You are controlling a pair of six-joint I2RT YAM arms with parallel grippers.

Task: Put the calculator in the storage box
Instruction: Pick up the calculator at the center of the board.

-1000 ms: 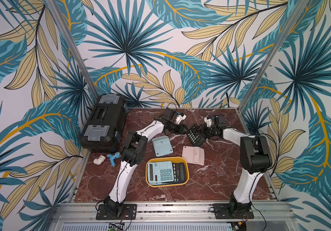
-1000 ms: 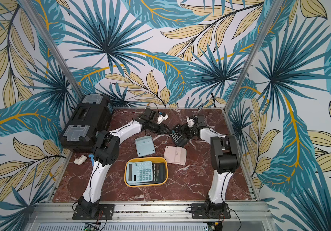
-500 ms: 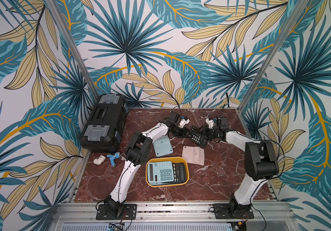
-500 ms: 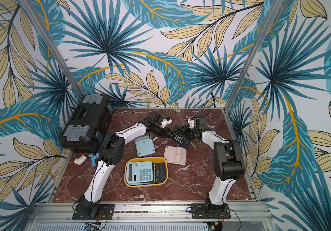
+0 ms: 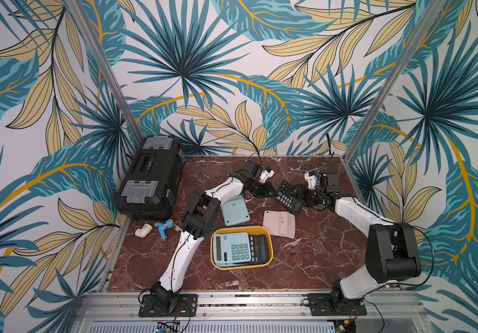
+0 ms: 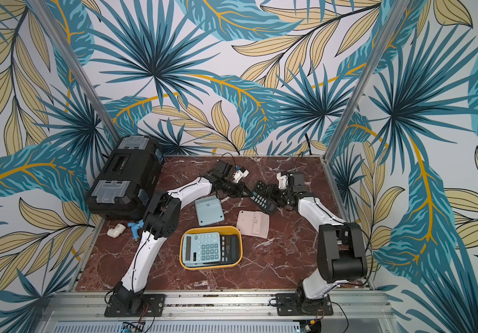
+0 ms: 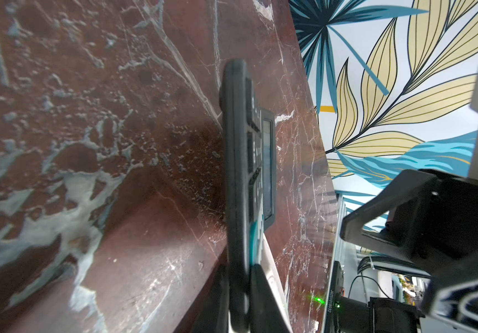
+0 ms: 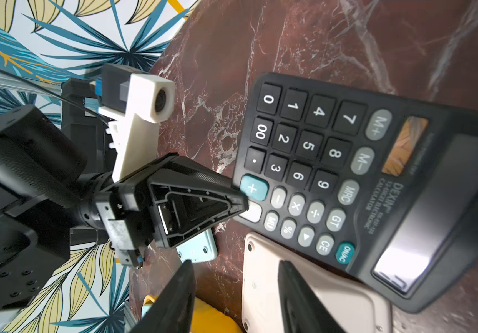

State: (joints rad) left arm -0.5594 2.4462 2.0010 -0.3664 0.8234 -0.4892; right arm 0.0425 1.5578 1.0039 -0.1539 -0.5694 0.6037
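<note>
**Two tools at one black calculator**

A second ago the right tool (image 5: 302, 196) carried the black calculator (image 5: 288, 197) alone, with the left tool (image 5: 272, 191) short of it. Now we see the left tool clamped on the key-end corner by the plus key (image 8: 253, 188), and the right tool's jaws standing apart with nothing between them.

The black calculator sits keys up at the far middle of the counter (image 5: 318, 259). Its long axis runs from tool to tool, key end at the left tool and display toward the right (whether it touches the counter we cannot tell). It is outside the storage box (image 5: 243, 229), which sits nearer the front and holds a light-blue calculator (image 5: 230, 248) over a dark calculator (image 5: 258, 248).

Between the two lie a pink calculator (image 5: 278, 223) and a pale-blue calculator (image 5: 235, 209), both face down. A black toolbox (image 5: 151, 178) stands at the left edge.
</note>
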